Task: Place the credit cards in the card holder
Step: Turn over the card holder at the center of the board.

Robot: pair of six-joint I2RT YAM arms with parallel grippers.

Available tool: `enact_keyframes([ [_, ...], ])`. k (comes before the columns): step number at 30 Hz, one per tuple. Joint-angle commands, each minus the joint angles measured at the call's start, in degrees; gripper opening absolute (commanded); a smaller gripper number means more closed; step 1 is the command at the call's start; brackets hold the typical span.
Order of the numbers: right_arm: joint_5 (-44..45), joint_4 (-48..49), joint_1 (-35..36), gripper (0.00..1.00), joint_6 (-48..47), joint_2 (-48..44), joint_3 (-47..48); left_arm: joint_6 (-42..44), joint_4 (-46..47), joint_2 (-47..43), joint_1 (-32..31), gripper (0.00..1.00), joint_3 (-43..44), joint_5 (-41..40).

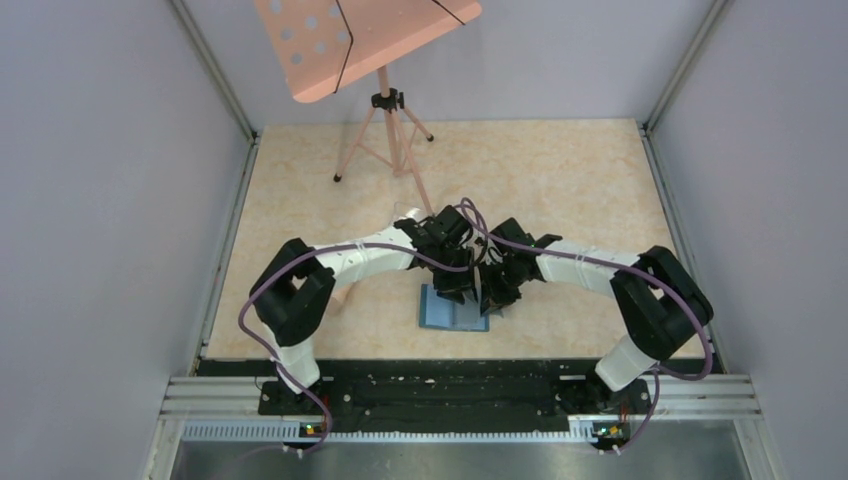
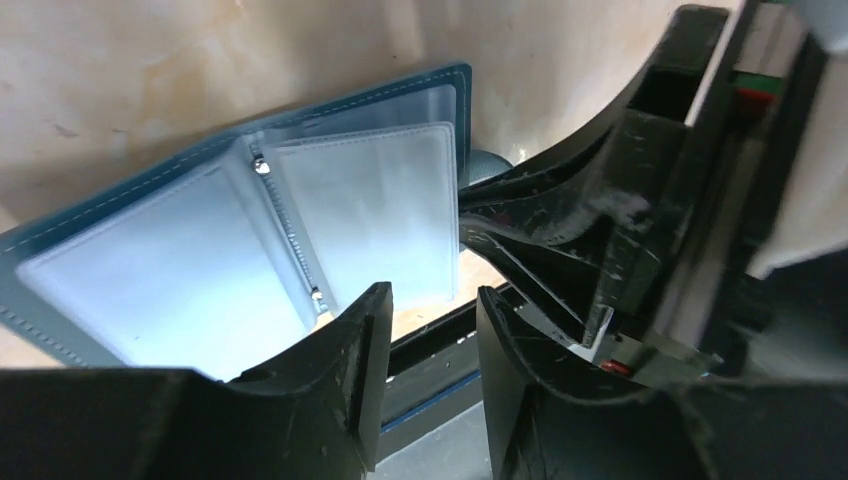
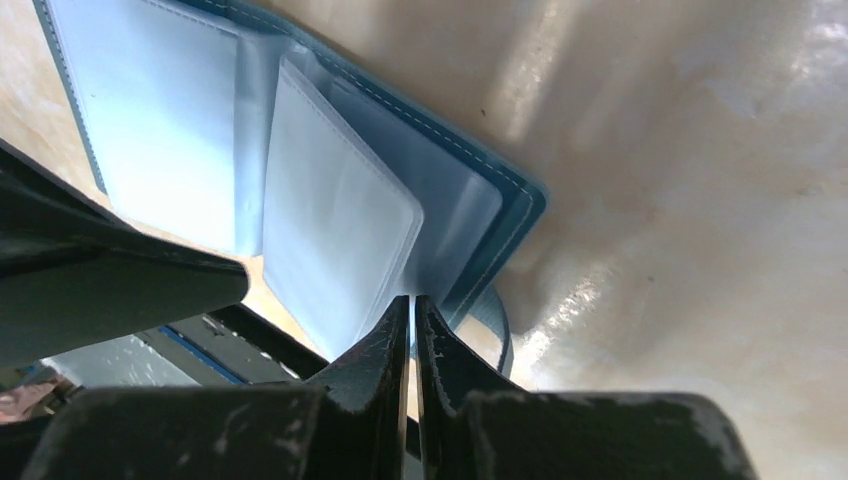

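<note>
The card holder (image 1: 452,312) lies open on the table, teal outside with pale blue pockets inside (image 2: 190,260). My left gripper (image 2: 432,295) hovers over its middle, open, with nothing between the fingers. My right gripper (image 3: 412,300) is shut on the edge of one clear pocket sleeve (image 3: 335,230), which stands lifted off the wallet. In the left wrist view its fingers (image 2: 520,205) reach in from the right to that sleeve's edge. In the top view both grippers crowd over the wallet, left (image 1: 455,285) and right (image 1: 497,288). The credit cards are out of view.
A pink music stand (image 1: 365,40) on a tripod (image 1: 395,140) stands at the back of the table. The black base rail (image 1: 450,385) runs along the near edge. Grey walls close in on both sides.
</note>
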Motion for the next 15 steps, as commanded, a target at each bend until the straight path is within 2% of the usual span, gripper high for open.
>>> enact_keyframes([
  [1,3.87,-3.32,0.63,0.06,-0.91,-3.87,2.14,-1.71,6.77,2.36,-0.13,0.43,-1.95,4.78],
  [7,7.69,-6.0,0.34,0.06,-1.14,-6.53,1.7,-2.29,8.62,4.03,-0.09,0.45,-3.48,5.22],
  [12,7.17,-6.52,-1.7,0.07,-1.37,-9.12,2.12,-1.93,11.3,3.16,-0.03,0.48,-4.07,5.58],
  [15,3.28,-5.46,-4.72,0.15,-1.37,-9.78,2.82,-1.67,15.55,0.03,0.64,0.52,-5.33,5.92],
])
